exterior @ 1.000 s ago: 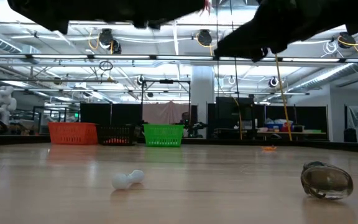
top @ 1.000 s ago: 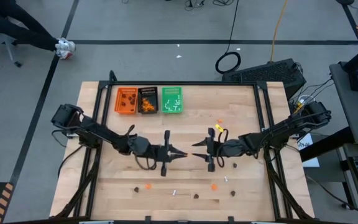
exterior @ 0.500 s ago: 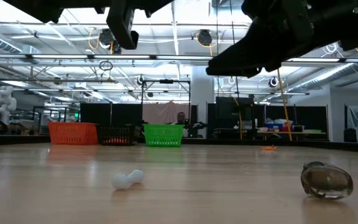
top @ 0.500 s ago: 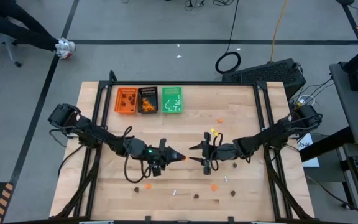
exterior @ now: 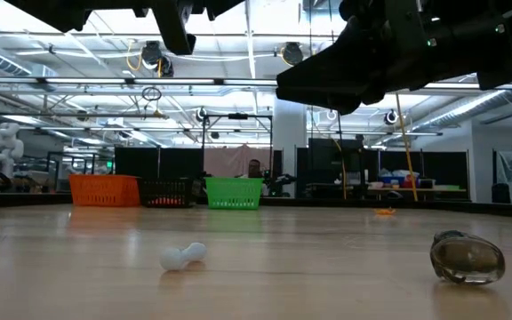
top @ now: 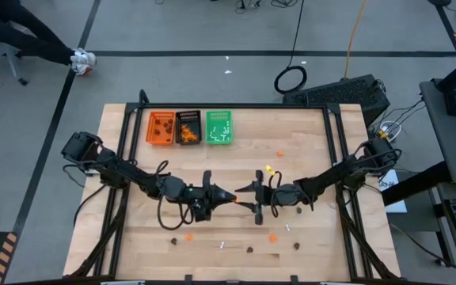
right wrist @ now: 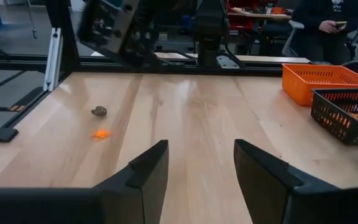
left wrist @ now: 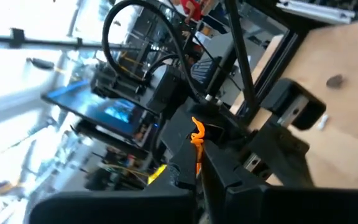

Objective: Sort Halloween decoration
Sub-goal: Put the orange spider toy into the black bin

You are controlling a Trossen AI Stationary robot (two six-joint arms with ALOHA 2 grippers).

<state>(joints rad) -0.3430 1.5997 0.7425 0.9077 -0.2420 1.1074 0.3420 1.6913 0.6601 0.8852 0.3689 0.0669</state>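
**Grippers tip to tip at table centre, orange trinket in the left one**

Left gripper (top: 229, 197) clamped on a small orange blob (top: 236, 199), fingers together, raised above mid-table; the same blob (left wrist: 197, 130) shows pinched at the fingertips in the left wrist view. Right gripper (top: 244, 197) faces it tip to tip, just beside, fingers (right wrist: 143, 171) apart with bare wood between them, nothing held. Both grippers hang above the table in the low view.

Loose trinkets on the near part of the table (top: 307, 142): orange blob (top: 272, 237), another orange one (top: 187, 236), dark brown blobs (top: 250, 249) and (top: 298, 245), white stick (top: 222, 245), second white stick (top: 287, 228). One more orange piece (top: 280, 153) lies farther back, well apart from the rest. Low view shows a white stick (exterior: 183, 256) and a dark blob (exterior: 467, 259) up close.

Three trays in a row at the far edge, side by side: orange tray (top: 161, 127) with dark bits inside, black tray (top: 188, 127) with orange bits, green tray (top: 218, 127) with white bits.

A seated person (right wrist: 328, 25) shows beyond the table in the right wrist view.
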